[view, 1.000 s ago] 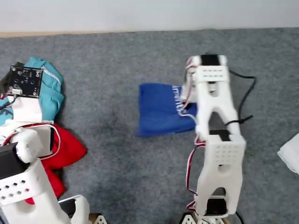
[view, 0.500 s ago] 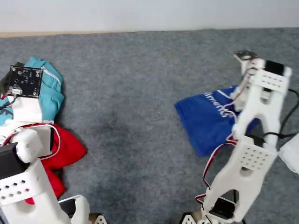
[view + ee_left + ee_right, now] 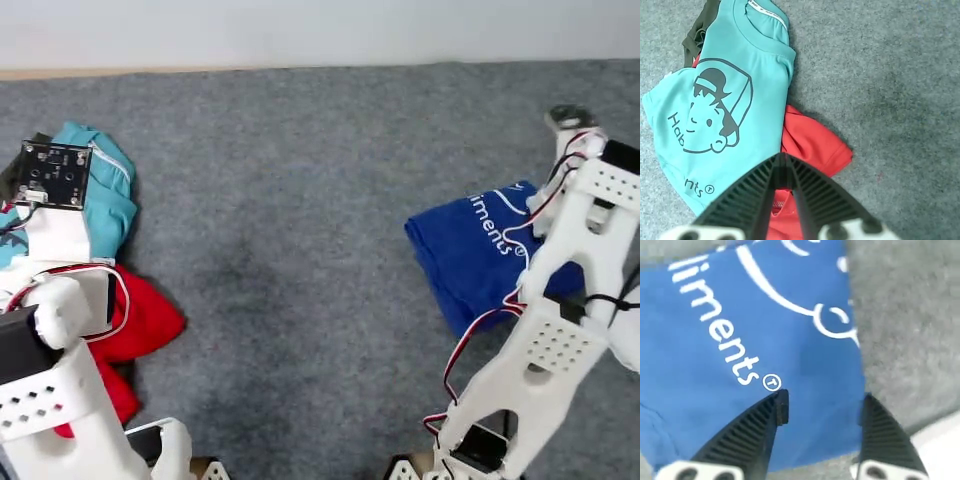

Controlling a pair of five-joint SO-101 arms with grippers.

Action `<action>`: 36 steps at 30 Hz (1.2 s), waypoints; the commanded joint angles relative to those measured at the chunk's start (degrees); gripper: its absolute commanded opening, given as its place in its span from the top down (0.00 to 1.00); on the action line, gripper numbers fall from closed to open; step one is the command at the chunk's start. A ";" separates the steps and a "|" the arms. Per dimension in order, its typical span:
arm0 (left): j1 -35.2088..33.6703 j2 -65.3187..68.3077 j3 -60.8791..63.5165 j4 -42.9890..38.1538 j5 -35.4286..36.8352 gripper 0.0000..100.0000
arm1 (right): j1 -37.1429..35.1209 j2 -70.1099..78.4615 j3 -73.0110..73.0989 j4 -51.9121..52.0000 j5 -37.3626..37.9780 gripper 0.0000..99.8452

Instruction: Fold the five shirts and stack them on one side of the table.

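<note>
At the table's right side the folded blue shirt [image 3: 470, 255] lies askew under the right gripper [image 3: 824, 407], whose jaws stand wide across one edge of it, with white cloth [image 3: 935, 440] just beside. Left gripper [image 3: 785, 162], closed on nothing, hangs over the teal shirt [image 3: 725, 100] and red shirt [image 3: 810, 145], well apart at the left. Bare carpet [image 3: 300, 250] between gives open room; the right arm is plainly nearer.
</note>
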 commanded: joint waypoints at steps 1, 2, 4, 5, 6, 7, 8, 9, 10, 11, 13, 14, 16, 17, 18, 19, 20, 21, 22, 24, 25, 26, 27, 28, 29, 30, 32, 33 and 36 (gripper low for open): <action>0.18 -1.14 -1.71 1.23 -0.09 1.00 | -2.77 -7.08 -3.08 0.75 -9.85 0.75; 0.18 -1.14 -1.71 1.23 -0.09 1.00 | -4.18 -7.78 -3.08 1.98 -12.13 0.75; 0.18 -1.14 -1.71 1.23 -0.09 1.00 | -7.60 -8.75 -3.08 4.53 -16.09 0.75; 0.18 -1.14 -1.71 1.23 -0.09 1.00 | -9.63 -8.92 -3.08 5.67 -18.02 0.75; 0.18 -1.14 -1.71 1.23 -0.09 1.00 | -11.65 -8.84 -2.99 6.55 -20.13 0.75; 0.18 -1.14 -1.71 1.23 -0.09 1.00 | -13.58 -8.31 -2.90 6.90 -22.42 0.77; 0.18 -1.14 -1.71 1.23 -0.09 1.00 | -15.43 -7.60 -2.90 6.90 -24.97 0.80; 0.18 -1.14 -1.71 1.23 -0.09 1.00 | -17.10 -6.73 -2.90 6.90 -27.43 0.84; 0.18 -1.14 -1.71 1.23 -0.09 1.00 | -18.77 -5.76 -3.08 6.64 -29.27 0.88; 0.18 -1.14 -1.71 1.23 -0.09 1.00 | -20.18 -4.62 -3.08 5.76 -30.51 0.92; 0.18 -1.14 -1.71 1.23 -0.09 1.00 | -22.46 -2.51 -3.08 4.53 -32.00 0.99; 0.18 -1.14 -1.71 1.23 -0.09 1.00 | -23.16 -1.54 -3.08 4.44 -32.70 0.99; 0.18 -1.23 -1.71 1.23 -0.18 1.00 | -23.69 -0.31 -3.16 4.62 -35.34 0.98; 0.18 -1.23 -1.71 1.23 -0.18 1.00 | -23.69 -0.13 -3.16 4.62 -36.92 0.98; 0.18 -1.23 -1.71 1.23 -0.18 1.00 | -23.69 -0.22 -3.16 4.62 -37.89 0.99; 0.18 -1.23 -1.71 1.23 -0.18 1.00 | -23.52 -0.57 -3.16 4.88 -38.95 0.99; 0.18 -1.23 -1.71 1.23 -0.18 1.00 | -23.34 -1.01 -3.16 5.67 -39.65 0.99; 0.18 -1.23 -1.71 1.23 -0.18 1.00 | -23.08 -1.80 -3.16 6.46 -40.35 0.99; 0.18 -1.23 -1.71 1.23 -0.18 1.00 | -22.81 -2.59 -3.16 7.34 -41.41 0.99; 0.18 -1.23 -1.71 1.23 -0.18 1.00 | -22.11 -4.26 -3.16 9.36 -44.04 0.99; 0.18 -1.23 -1.71 1.23 -0.18 1.00 | -21.76 -5.14 -3.16 10.33 -45.01 0.99; 0.18 -1.23 -1.71 1.23 -0.18 1.00 | -21.32 -5.93 -3.16 11.21 -45.63 0.99; 0.18 -1.23 -1.71 1.23 -0.18 1.00 | -20.97 -6.73 -3.16 12.09 -45.98 0.99; 0.18 -1.23 -1.71 1.23 -0.18 1.00 | -20.53 -7.52 -3.16 12.70 -46.42 0.99; 0.18 -1.23 -1.71 1.23 -0.26 1.00 | -20.18 -8.31 -3.16 13.23 -47.30 0.99; 0.18 -1.23 -1.71 1.23 -0.26 1.00 | -19.65 -9.27 -3.16 13.67 -48.79 0.99; 0.18 -1.23 -1.71 1.23 -0.26 1.00 | -17.54 -12.18 -2.81 13.85 -52.04 0.99; 0.18 -1.23 -1.71 1.23 -0.26 1.00 | -16.48 -13.85 -2.73 13.85 -52.75 0.99; 0.18 -1.23 -1.71 1.23 -0.26 1.00 | -14.29 -18.86 -1.93 13.85 -53.19 0.99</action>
